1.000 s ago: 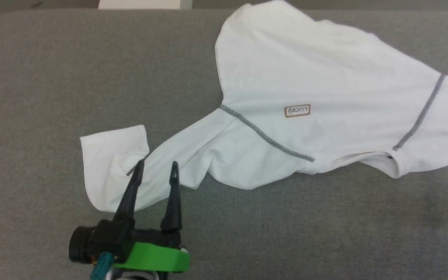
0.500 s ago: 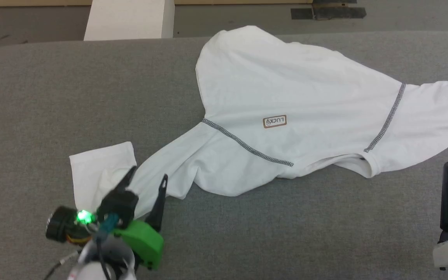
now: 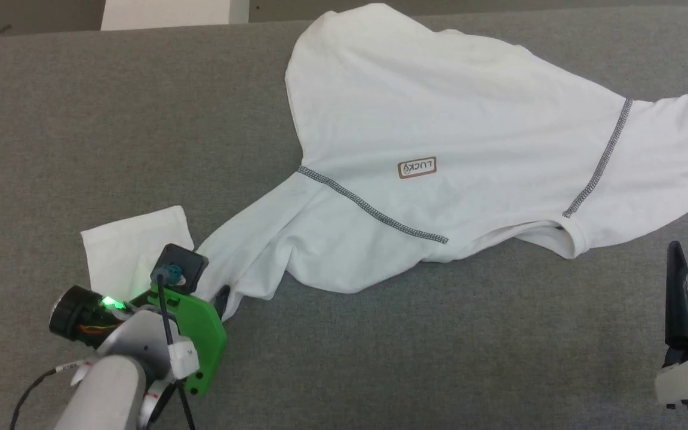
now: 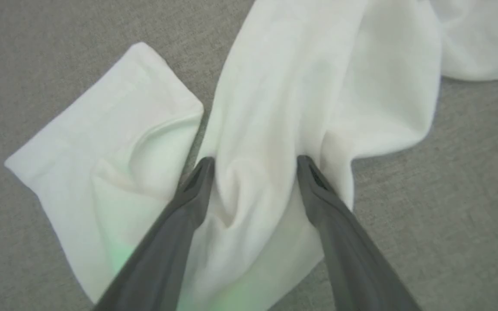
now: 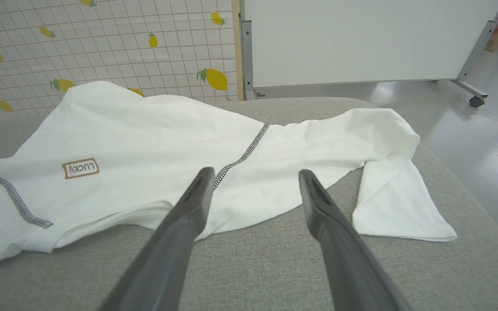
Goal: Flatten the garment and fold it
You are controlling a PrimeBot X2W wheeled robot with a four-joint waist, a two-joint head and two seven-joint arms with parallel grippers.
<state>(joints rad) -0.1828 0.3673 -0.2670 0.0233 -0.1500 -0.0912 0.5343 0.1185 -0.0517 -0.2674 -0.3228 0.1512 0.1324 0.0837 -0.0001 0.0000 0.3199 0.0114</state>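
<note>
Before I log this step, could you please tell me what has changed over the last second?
The left gripper has tipped from lying nearly flat to pointing down onto the sleeve, its jaws open and straddling a bunched fold; nothing is gripped yet. The head camera shifted too. The garment lies as before on the grey table, and the right gripper stays open, clear of the fabric.

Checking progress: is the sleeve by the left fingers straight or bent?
Bent: the sleeve doubles back at a bunched crease, cuff end lying alongside.
</note>
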